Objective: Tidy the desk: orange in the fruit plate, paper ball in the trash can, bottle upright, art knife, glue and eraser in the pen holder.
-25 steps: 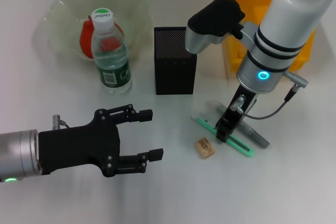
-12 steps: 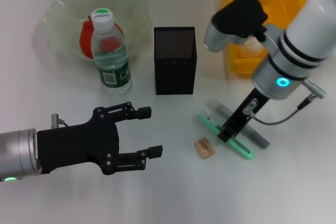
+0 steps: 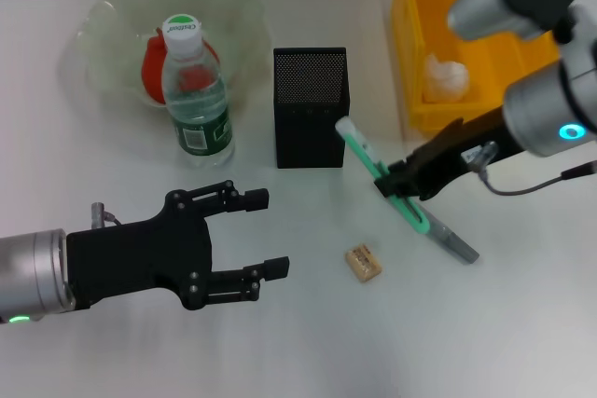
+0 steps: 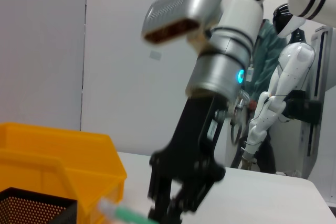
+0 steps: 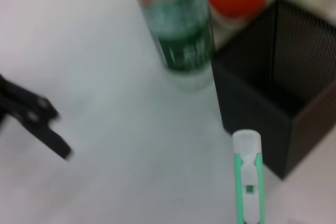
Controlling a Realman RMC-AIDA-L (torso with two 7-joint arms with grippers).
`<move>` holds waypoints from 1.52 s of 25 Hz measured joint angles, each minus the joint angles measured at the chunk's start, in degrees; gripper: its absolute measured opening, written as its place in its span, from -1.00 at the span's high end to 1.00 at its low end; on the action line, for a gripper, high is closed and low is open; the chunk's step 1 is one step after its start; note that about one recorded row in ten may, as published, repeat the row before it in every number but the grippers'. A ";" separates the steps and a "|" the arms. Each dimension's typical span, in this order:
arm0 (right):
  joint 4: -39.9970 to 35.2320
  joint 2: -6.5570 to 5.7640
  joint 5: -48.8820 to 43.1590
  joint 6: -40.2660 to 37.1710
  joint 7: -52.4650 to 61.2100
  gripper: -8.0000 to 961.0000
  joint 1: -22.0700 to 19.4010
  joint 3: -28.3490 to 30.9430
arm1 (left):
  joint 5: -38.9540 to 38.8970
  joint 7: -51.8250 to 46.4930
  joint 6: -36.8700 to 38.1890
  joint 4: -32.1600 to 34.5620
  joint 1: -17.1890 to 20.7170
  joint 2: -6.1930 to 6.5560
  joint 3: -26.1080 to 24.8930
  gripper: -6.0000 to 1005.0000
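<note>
Right gripper (image 3: 396,184): your jaws clamp the art knife (image 3: 378,172), lifted clear of the tabletop (image 3: 308,342), beside the pen holder (image 3: 311,107)
Left gripper (image 3: 263,235): jaws wide, near front edge

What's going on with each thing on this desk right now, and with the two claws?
Orange: in the fruit plate.
Paper ball: in the trash can.
Bottle: upright, capped.
Art knife: lifted off the desk, tilted, white end toward the pen holder.
Glue: lying on the desk.
Eraser: lying on the desk.
Right gripper: shut on the art knife.
Left gripper: open, empty.
</note>
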 joint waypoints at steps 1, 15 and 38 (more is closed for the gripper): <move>-1.17 0.00 1.63 -0.11 -1.14 0.64 -1.04 0.99 | 0.00 0.00 -0.05 -0.05 -0.07 0.00 0.00 -0.57; 13.58 -0.08 34.49 9.96 -31.91 0.64 -6.08 16.18 | -0.69 0.06 -0.78 -0.80 -0.15 -0.09 0.00 -0.57; 49.85 0.01 55.03 15.48 -77.70 0.64 6.23 18.79 | -0.69 0.09 -1.33 -0.78 -0.21 -0.08 0.00 -0.56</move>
